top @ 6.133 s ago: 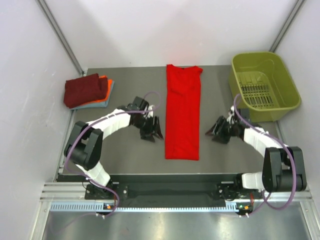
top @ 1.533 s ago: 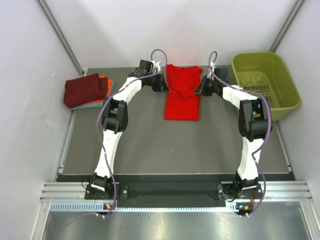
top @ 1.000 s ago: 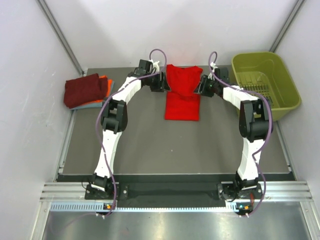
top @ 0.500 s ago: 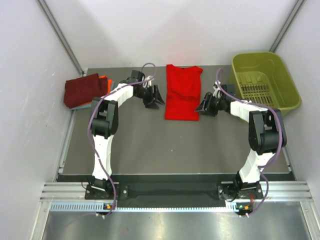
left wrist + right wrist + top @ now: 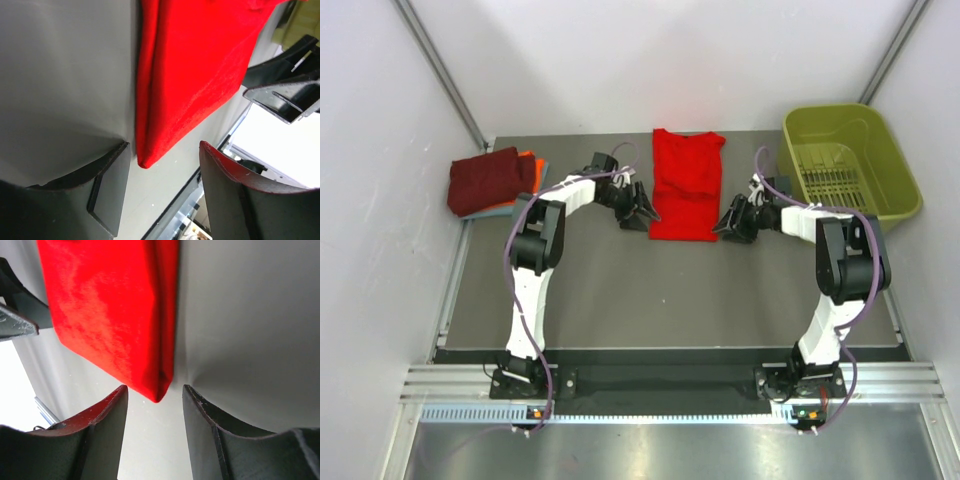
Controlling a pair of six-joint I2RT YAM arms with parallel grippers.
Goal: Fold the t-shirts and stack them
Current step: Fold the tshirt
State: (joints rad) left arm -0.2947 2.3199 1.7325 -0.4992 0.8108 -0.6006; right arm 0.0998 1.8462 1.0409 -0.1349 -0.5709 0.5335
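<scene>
Folded red t-shirt [image 5: 686,190] at far centre of table [image 5: 620,290]. Left end effector [image 5: 638,208] and right end effector [image 5: 730,222] with jaws apart, empty, bracketing its near corners. Risk: pinching only the upper layer, undoing the fold on lift.

Shirt [image 5: 686,186] btwn L hand [image 5: 642,212], R hand [image 5: 727,225]; stack [image 5: 492,180] left, basket [image 5: 900,165] right.

Left gripper [image 5: 639,212] and right gripper [image 5: 726,224] open, apparently empty

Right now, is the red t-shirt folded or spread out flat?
Folded. The red t-shirt lies as a short rectangle, one layer over another, and both wrist views show a thick doubled edge at its near corners.
</scene>
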